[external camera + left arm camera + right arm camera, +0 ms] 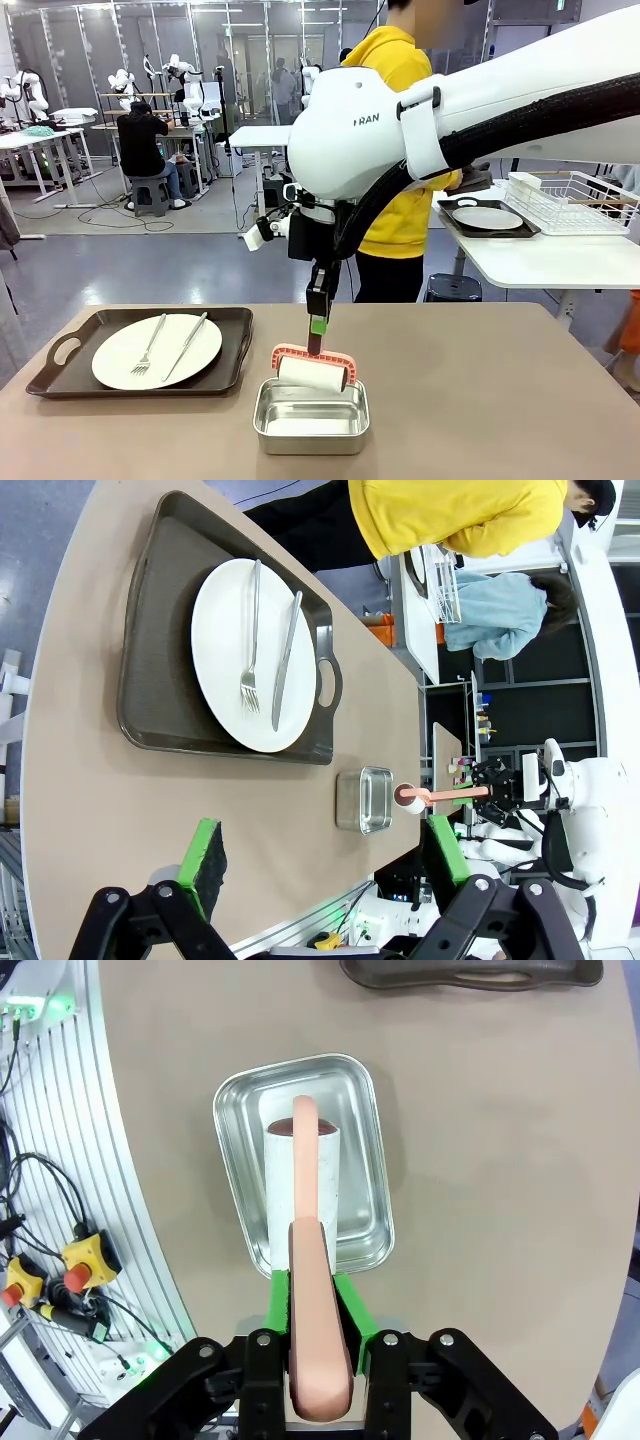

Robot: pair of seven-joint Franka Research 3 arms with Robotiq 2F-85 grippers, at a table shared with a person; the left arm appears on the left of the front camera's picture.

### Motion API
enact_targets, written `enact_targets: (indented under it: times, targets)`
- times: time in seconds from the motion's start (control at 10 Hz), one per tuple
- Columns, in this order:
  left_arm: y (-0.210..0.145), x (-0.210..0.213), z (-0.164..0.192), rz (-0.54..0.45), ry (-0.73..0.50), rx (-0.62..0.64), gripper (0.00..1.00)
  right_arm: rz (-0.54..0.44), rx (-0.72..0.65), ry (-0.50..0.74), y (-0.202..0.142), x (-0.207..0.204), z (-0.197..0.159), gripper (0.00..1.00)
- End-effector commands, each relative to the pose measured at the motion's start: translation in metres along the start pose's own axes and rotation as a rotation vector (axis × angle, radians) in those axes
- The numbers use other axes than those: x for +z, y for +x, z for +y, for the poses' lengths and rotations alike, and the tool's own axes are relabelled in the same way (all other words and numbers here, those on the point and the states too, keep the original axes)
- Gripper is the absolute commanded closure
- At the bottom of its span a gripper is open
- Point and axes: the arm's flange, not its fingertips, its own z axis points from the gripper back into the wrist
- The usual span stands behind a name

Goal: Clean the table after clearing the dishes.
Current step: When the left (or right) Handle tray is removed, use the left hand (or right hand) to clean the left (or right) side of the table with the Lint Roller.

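On the taupe table (480, 400) at the left, a dark tray (60, 372) carries a white plate (115, 362) with a fork (148, 350) and a knife (188, 345). My right gripper (317, 330) points down at the table's middle, shut on the pink handle (310, 1250) of a white lint roller (312, 372). The roll (280, 1190) hangs over a steel pan (312, 428). My left gripper (322, 865) is open, high over the table's near edge, with the tray (150, 680) and plate (225, 680) beyond it.
A person in a yellow hoodie (400, 80) stands at the far side. To the right, a white side table holds a second tray with a plate (488, 218) and a wire rack (570, 200). My right arm spans the upper right.
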Motion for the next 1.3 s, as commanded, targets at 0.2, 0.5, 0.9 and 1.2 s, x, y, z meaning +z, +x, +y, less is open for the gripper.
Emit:
enact_targets:
  times: [0.2, 0.5, 0.9, 1.2]
  targets:
    - [-0.001, 0.003, -0.002, 0.002, -0.013, -0.004, 0.0, -0.264, -0.288, 0.102, -0.058, 0.01, -0.039, 0.78]
    - [-0.001, 0.003, -0.002, 0.002, -0.013, -0.004, 0.0, -0.453, -0.456, 0.192, -0.128, 0.007, -0.068, 0.78]
    - [-0.001, 0.003, -0.002, 0.002, -0.013, -0.004, 0.0, -0.697, -0.685, 0.419, -0.227, -0.032, -0.119, 0.78]
    - [-0.001, 0.003, -0.002, 0.002, -0.013, -0.004, 0.0, -0.761, -0.902, 0.509, -0.251, -0.066, -0.168, 0.78]
